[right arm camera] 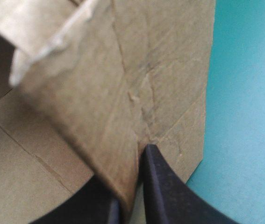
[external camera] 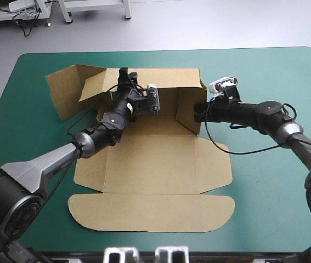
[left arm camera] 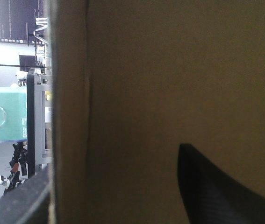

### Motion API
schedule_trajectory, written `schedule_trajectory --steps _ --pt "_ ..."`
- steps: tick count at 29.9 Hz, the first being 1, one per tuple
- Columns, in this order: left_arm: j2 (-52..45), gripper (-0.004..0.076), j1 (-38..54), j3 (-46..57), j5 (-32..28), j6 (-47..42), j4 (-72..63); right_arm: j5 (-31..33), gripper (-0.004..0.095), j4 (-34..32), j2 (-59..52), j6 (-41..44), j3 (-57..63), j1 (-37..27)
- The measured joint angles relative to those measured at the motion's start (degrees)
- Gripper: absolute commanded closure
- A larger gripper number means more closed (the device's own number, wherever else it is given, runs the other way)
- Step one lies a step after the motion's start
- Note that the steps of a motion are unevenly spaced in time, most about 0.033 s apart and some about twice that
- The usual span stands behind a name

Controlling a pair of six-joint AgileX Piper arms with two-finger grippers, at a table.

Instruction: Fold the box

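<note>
"So, where is the brown cut-cardboard box (external camera: 155, 164)?"

"Mid-table on the teal-green table cover (external camera: 276, 71), and half formed. Its far part has walls up: a back wall standing, a right side wall raised, and on the left a broad flap leaning outward. The near part lies flat – a wide lid panel ending in a long strip with rounded corners at the near edge."

"And the left gripper (external camera: 125, 76)?"

"It is at the far-left corner of the raised part. In its own wrist view the black fingers (left arm camera: 216, 186) stand apart with a board wall rising edge-on between them, filling nearly everything ahead."

"The right gripper (external camera: 198, 112)?"

"It pinches the right side wall – its two fingers (right arm camera: 160, 186) are nearly together with the board's edge caught between them. The board there is creased along its fold lines, and a folded flap tilts inward above."
</note>
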Motion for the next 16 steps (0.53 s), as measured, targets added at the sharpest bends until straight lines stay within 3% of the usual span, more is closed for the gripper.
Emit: schedule_trajectory --steps 16 --pt "0.76 0.0283 -0.05 0.00 3.17 -0.07 0.53 0.43 0.0907 -1.11 0.00 1.21 -0.17 0.00"
